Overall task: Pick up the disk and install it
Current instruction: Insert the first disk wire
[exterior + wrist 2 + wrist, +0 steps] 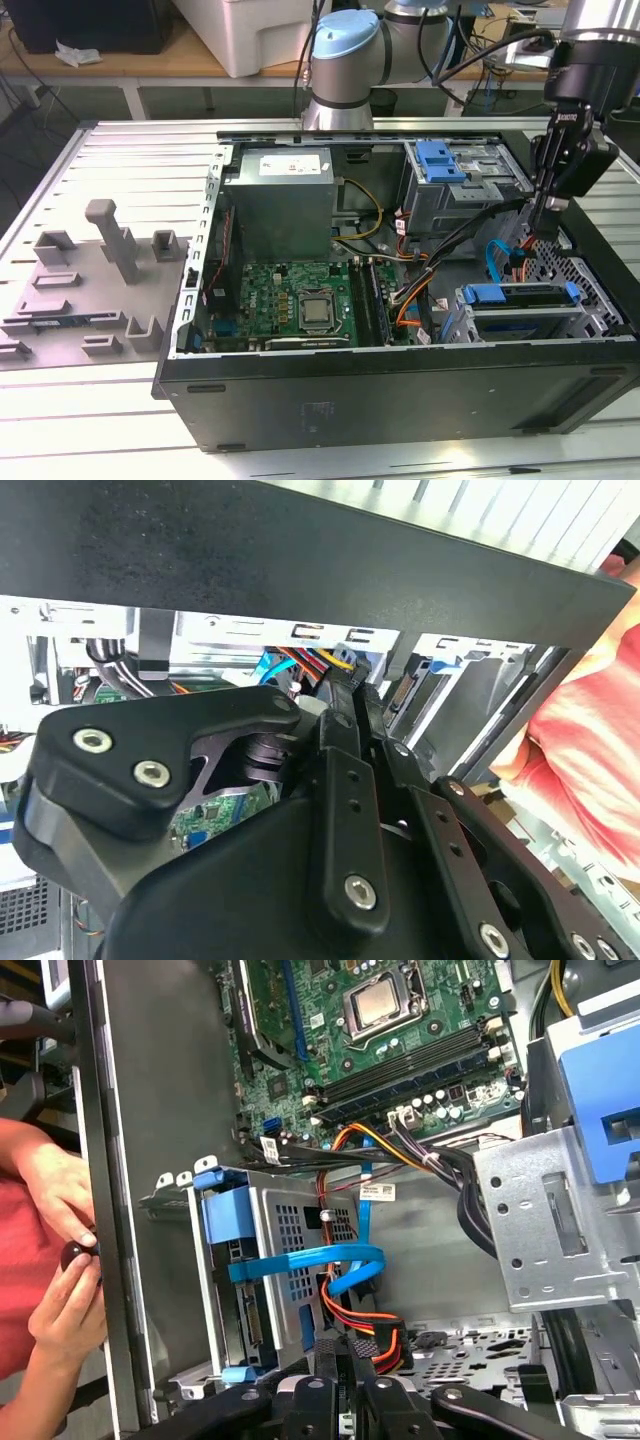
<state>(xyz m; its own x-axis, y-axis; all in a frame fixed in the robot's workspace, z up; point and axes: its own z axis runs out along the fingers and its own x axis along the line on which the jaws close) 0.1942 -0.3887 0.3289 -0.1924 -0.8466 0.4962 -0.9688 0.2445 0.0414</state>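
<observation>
The disk (520,296) sits in the lower drive cage at the exterior view's right end of the open computer case (400,385), with its blue carrier rail along the top. In the first wrist view the disk (262,1290) lies in that cage, and a blue cable and red-orange wires run to its end. My gripper (538,222) reaches into the case's right end, above and just behind the disk, apart from it. Its black fingers (328,1365) stand close together with something thin between them. The second wrist view shows the same narrow gripper (350,695).
A grey power supply box (278,200), a green motherboard (290,300) and an upper drive cage with a blue latch (445,165) fill the case. Grey fixtures (100,270) lie on the slatted table. A person's hands (60,1250) hold a small dark object outside the case wall.
</observation>
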